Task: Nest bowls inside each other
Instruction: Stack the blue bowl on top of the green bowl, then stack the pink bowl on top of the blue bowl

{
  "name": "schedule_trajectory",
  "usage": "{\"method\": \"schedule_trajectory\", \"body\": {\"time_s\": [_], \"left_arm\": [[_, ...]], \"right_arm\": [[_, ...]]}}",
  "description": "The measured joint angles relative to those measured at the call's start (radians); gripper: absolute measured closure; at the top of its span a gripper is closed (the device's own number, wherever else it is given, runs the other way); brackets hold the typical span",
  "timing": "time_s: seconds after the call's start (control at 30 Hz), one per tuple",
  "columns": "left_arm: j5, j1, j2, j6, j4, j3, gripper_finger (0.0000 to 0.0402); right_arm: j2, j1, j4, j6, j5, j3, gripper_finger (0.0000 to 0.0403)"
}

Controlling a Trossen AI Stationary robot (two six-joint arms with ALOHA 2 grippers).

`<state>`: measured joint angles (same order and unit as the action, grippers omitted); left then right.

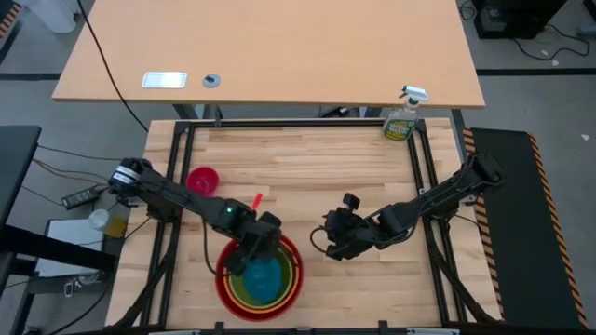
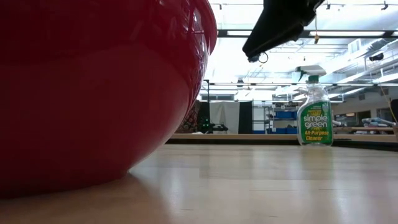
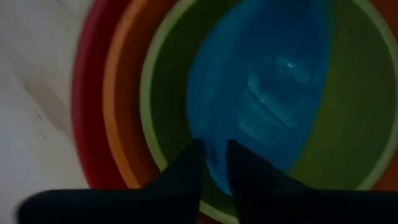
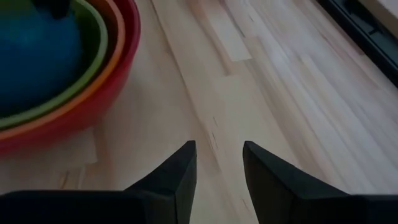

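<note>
Red point(image 1: 296, 277), orange and green point(image 3: 354, 112) bowls sit nested near the table's front edge. The blue bowl point(image 3: 261, 93) lies inside the green one, seemingly tilted. My left gripper point(image 1: 250, 259) points down over the stack's back side, fingers slightly apart, with the blue bowl's rim point(image 3: 214, 171) between them. The pink bowl point(image 1: 203, 180) stands alone on the table, farther back and left. To the stack's right my right gripper point(image 4: 217, 171) hangs open over bare wood, holding nothing. My left gripper comes from above, slanting down, with one finger point(image 3: 186, 174) on each side of the blue bowl's rim. A blue strip shows in the narrow gap between them. Whether either finger still touches the rim, I cannot tell.
A green spray bottle point(image 1: 402, 119) stands at the table's far right corner. A small red strip shows behind the stack, beside my left gripper. In the low view the red bowl point(image 2: 93, 93) fills the left half. Bare wood lies between the stack and the bottle.
</note>
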<state>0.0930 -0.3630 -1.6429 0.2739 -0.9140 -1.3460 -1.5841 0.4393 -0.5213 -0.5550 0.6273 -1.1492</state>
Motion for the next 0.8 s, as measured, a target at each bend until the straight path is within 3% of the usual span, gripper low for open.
{"method": "schedule_trajectory", "body": {"time_s": [0.2,0.33,0.53,0.67,0.8], "left_arm": [[-0.026,0.002,0.029,-0.015,0.033,0.0,0.0211],[-0.049,0.003,0.076,-0.02,0.022,0.0,0.017],[-0.147,-0.001,0.201,-0.017,-0.012,0.033,0.018],[-0.154,0.009,0.328,-0.041,0.021,0.151,0.0205],[-0.226,0.057,0.476,-0.078,0.017,0.284,0.0222]], "right_arm": [[0.0,0.0,0.022,0.01,0.0,0.0,0.0264],[0.0,0.0,0.024,0.001,0.0,0.0,0.0264],[0.0,0.013,0.028,-0.011,0.0,0.0,0.0264],[0.0,0.035,0.059,-0.011,0.004,0.0,0.0264],[-0.001,0.05,0.107,-0.011,0.006,0.0,0.0264]]}}
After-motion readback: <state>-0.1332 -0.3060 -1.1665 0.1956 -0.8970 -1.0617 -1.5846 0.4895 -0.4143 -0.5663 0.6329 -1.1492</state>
